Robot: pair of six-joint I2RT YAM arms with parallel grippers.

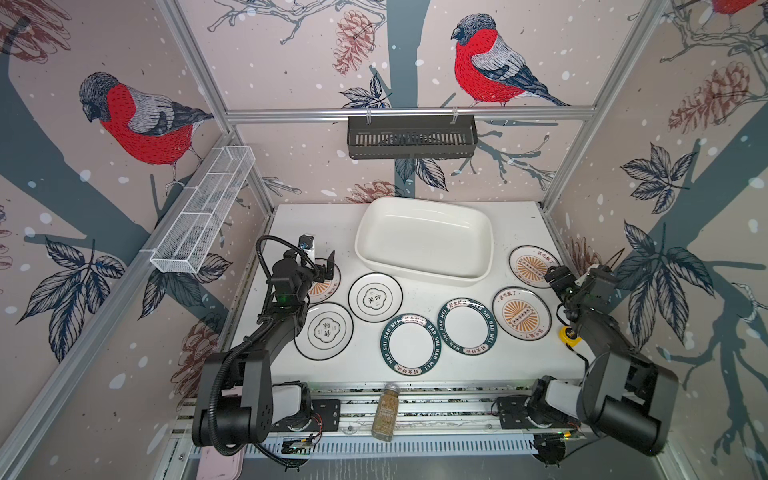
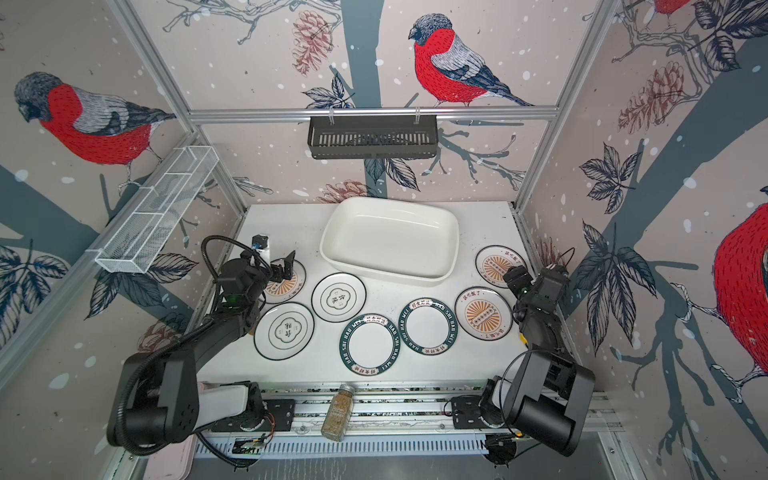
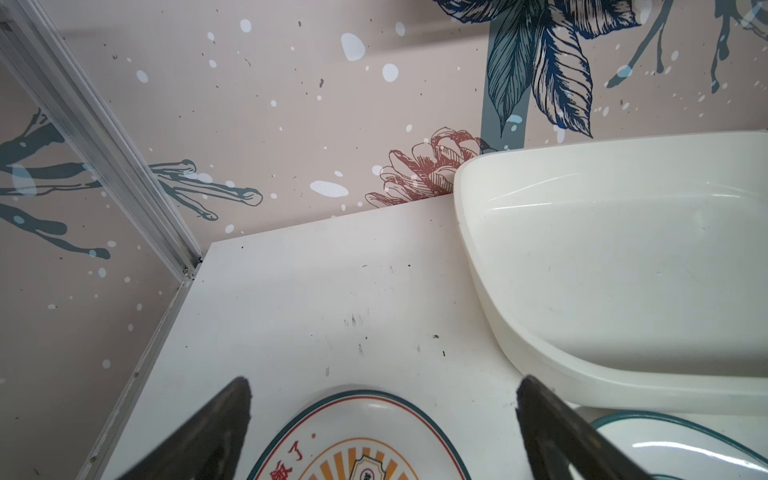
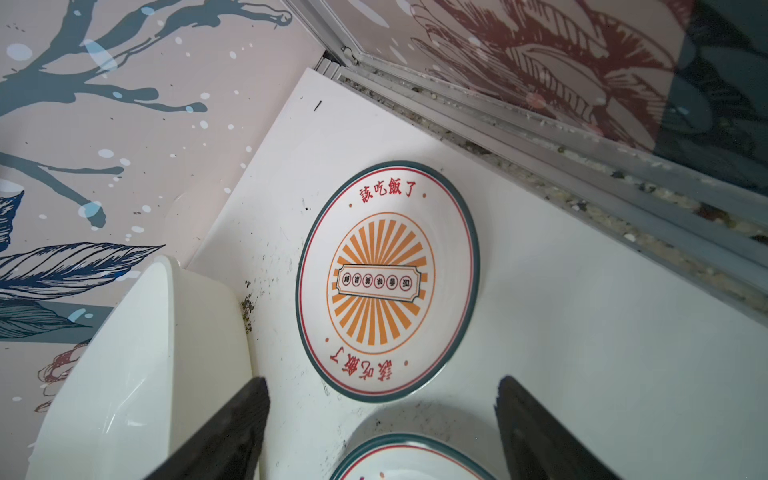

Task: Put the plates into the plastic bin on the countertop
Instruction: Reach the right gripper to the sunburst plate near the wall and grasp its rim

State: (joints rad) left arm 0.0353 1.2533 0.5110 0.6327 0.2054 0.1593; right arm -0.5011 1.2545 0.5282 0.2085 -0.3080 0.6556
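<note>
walls: pink paper printed with red-breasted birds, pine cones and leaves, framed by aluminium rails.
table (image 1: pixel 316 224): white and matte, flecked with dark crumbs, in the middle of both top views.
bin (image 1: pixel 424 245): white glossy tub at the table's upper centre, close to the back wall, slightly askew, nothing inside.
plates: seven, all lying flat on the table outside the bin, in an arc beneath it.
left sunburst plate (image 1: pixel 328 289): left of the bin, partly covered by the left arm.
upper emblem plate (image 1: pixel 375 297): just below the bin's lower-left corner.
lower emblem plate (image 1: pixel 324 331): down and left of the upper one, just beside it.
left green-rim plate (image 1: pixel 410 344): lower centre, lowest of the arc.
right green-rim plate (image 1: pixel 467 326): up and right of its twin, rims meeting or nearly so.
right sunburst plate (image 1: pixel 522 313): right of the green-rim pair, near the right arm.
upper-right sunburst plate (image 1: pixel 530 264): beside the bin's right end, its lower-right edge hidden by the right gripper (image 1: pixel 556 279).
left gripper (image 3: pixel 384 384): released, jaws spread wide over the far rim of the left sunburst plate; not touching it.
right gripper: released, jaws apart with nothing between them, above the table between the two right-hand sunburst plates.
basket (image 1: pixel 411 137): black, slotted, hung on the back rail, upper centre.
jar (image 1: pixel 384 411): glass, on the front rails, bottom centre.
</note>
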